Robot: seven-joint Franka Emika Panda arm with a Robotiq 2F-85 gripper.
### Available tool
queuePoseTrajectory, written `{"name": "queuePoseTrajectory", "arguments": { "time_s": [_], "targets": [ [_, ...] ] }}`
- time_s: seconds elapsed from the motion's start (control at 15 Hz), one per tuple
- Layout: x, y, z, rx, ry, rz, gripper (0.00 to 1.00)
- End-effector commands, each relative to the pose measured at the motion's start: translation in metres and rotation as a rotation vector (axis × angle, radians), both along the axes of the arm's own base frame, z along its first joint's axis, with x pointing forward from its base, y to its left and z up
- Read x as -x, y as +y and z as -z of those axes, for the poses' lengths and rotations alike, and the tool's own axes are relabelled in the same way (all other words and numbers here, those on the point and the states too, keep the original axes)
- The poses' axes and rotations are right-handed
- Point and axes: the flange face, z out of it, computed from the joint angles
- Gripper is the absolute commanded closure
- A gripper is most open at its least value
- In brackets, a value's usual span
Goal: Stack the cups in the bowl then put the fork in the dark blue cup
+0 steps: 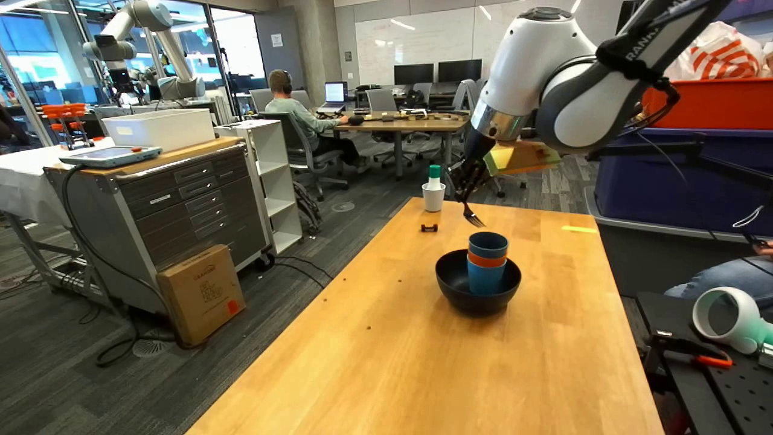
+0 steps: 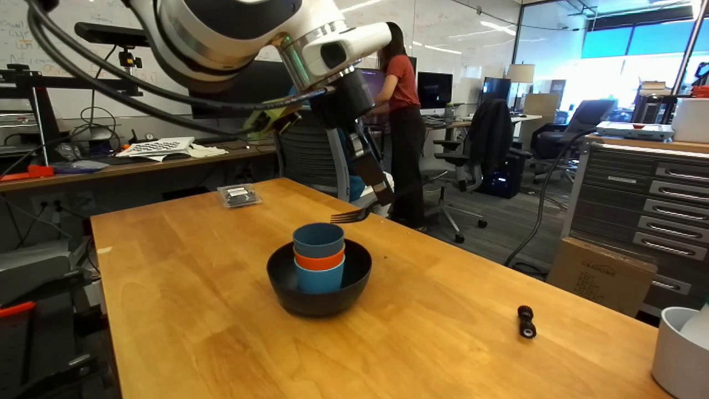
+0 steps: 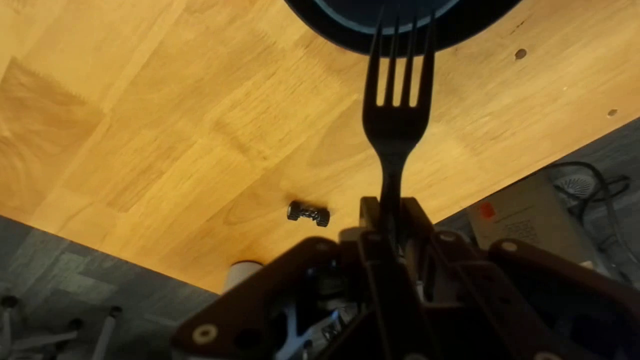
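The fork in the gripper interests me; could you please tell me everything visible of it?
The fork is dark, four-tined, its narrow neck running into a handle pinched by the gripper; metal or plastic, I cannot tell. It hangs in the air, tilted tines-down, apart from the dark blue cup. Only the gripper visibly touches it.

Capital letters spelling "RANK" run up the robot arm (image 1: 586,115) at the upper right of the frame in an exterior view, while what reads as "C&AHOME" marks a cardboard box (image 2: 601,277) at the lower right of an exterior view. Handwriting (image 2: 15,39) on a whiteboard (image 2: 88,11) at upper left, a label (image 2: 621,179) on a drawer cabinet (image 2: 615,213) and another on a clear packet (image 2: 238,200) are too small or faint to read.
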Motion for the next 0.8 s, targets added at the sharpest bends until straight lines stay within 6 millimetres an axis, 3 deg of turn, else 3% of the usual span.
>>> {"name": "queuePoseTrajectory", "arguments": {
  "time_s": [0.0,0.4,0.73],
  "targets": [
    [0.026,0.011,-0.005,0.048,-0.069,-0.123,0.87],
    [0.061,0.03,0.014,0.032,-0.093,-0.268,0.87],
    [0.078,0.042,0.011,0.002,-0.159,-0.337,0.87]
  ]
}}
